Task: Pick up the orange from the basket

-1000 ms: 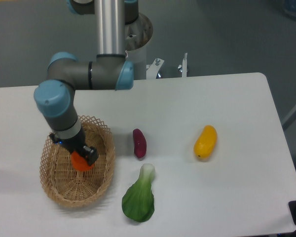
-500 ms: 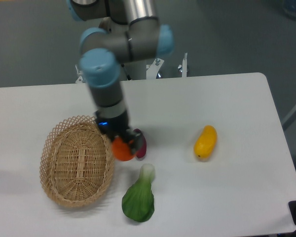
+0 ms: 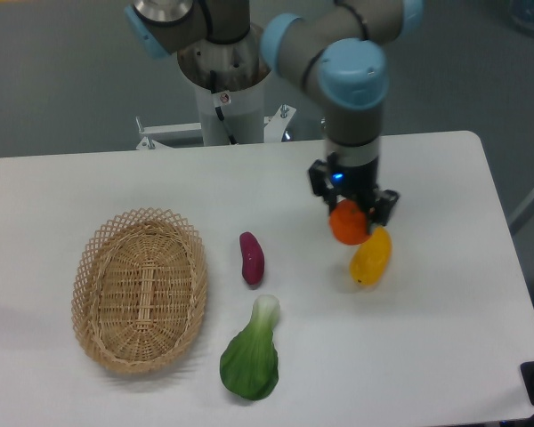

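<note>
White desk with rounded corners, grey floor behind it. The black two-finger pincer hangs over the desk's right half, clamped on the small round bright orange, which sits between its fingers, well apart from the oval tan wicker basket at left. Being round, the orange shows no long axis. Just below it lies an oval yellow fruit; a purple oblong vegetable and a leafy green bok choy lie near the basket.
</note>
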{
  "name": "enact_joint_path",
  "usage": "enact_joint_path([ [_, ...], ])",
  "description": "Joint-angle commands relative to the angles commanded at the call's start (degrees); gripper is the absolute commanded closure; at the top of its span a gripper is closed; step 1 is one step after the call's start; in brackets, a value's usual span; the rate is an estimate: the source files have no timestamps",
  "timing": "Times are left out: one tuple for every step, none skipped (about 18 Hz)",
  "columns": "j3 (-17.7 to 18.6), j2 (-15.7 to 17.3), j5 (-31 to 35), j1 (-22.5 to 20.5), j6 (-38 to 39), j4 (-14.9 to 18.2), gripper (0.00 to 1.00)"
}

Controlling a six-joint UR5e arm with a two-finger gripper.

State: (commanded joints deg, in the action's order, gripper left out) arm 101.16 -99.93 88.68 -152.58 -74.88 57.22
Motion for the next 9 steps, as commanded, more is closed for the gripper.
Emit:
enact_joint_path([
  [0.0, 0.0, -0.1, -0.1, 0.0, 0.0, 0.32],
  [0.0, 0.0, -0.1, -0.1, 0.0, 0.0, 0.32],
  [0.1, 0.0, -0.1, -0.1, 0.0, 0.0, 0.32],
  [0.1, 0.0, -0.3, 0.0, 0.1, 0.0, 0.32],
  [0.0, 0.0, -0.4, 0.0, 0.1, 0.0, 0.32],
  [0.0, -0.1, -0.4, -0.1, 0.1, 0.0, 0.32],
  [0.1, -0.1, -0.5, -0.2, 0.1, 0.0, 0.32],
  [0.0, 0.0, -0.5, -0.2, 0.1, -0.1, 0.32],
  [0.0, 0.0, -0.5, -0.2, 0.1, -0.1, 0.32],
])
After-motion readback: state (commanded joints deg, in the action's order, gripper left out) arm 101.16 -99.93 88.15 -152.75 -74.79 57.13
